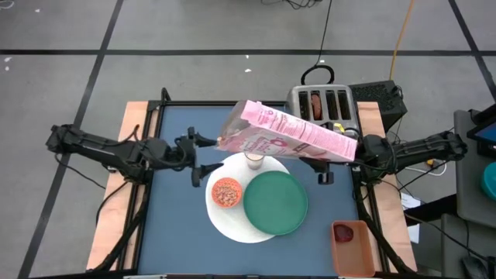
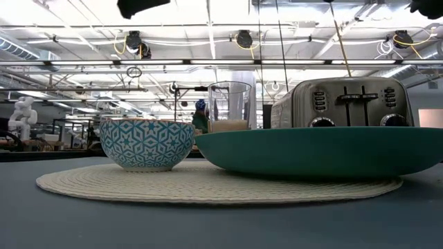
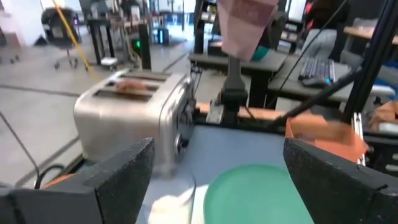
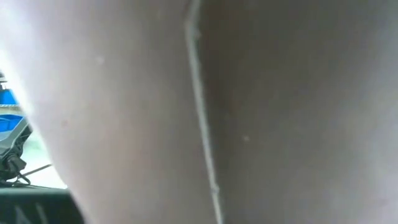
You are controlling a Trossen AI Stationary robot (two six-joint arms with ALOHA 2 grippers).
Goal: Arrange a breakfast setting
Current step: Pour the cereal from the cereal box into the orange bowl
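Cereal bowl (image 1: 226,192) filled; right end effector (image 1: 341,151) clamps pink box (image 1: 288,133), print unreadable; left (image 1: 203,156) open.

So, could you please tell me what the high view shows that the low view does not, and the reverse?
Only the high view shows both arms: the right gripper shut on the tilted pink cereal box above the table, the open left gripper beside the plate, and the orange bin holding a dark red fruit.

Only the low view shows the blue star pattern on the small cereal bowl and the woven texture of the large white round placemat.

Both show the bowl, the green round plate, the milk glass and the silver four-slot toaster.
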